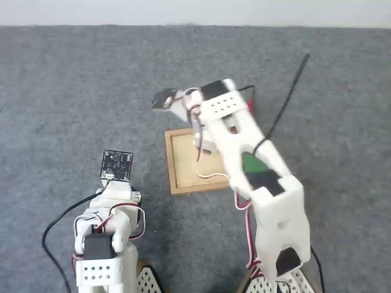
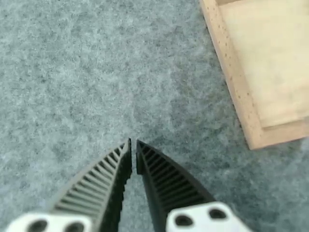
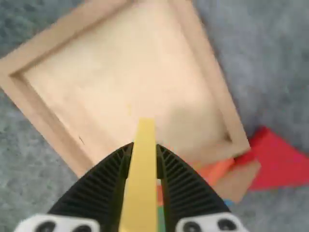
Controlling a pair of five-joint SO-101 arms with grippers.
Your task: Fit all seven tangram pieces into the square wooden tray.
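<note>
Both arms were white printed plastic: left arm [image 1: 109,268], right arm [image 1: 272,189]. Black servo blocks [image 1: 98,248], black ribbed gripper fingers [image 2: 104,181], red-and-white wires [image 1: 247,232], thin black cable [image 1: 291,88], white perforated bracket [image 1: 223,104].

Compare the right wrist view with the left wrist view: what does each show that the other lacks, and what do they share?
Right wrist view, not the left: the right claw shut on a yellow piece, with the bare floor of the tray beyond it, and a red piece and an orange piece lying outside the rim.
Left wrist view, not the right: the left claw, shut on nothing, over the grey carpet beside a tray corner.
Both: the tray and the grey carpet.
</note>
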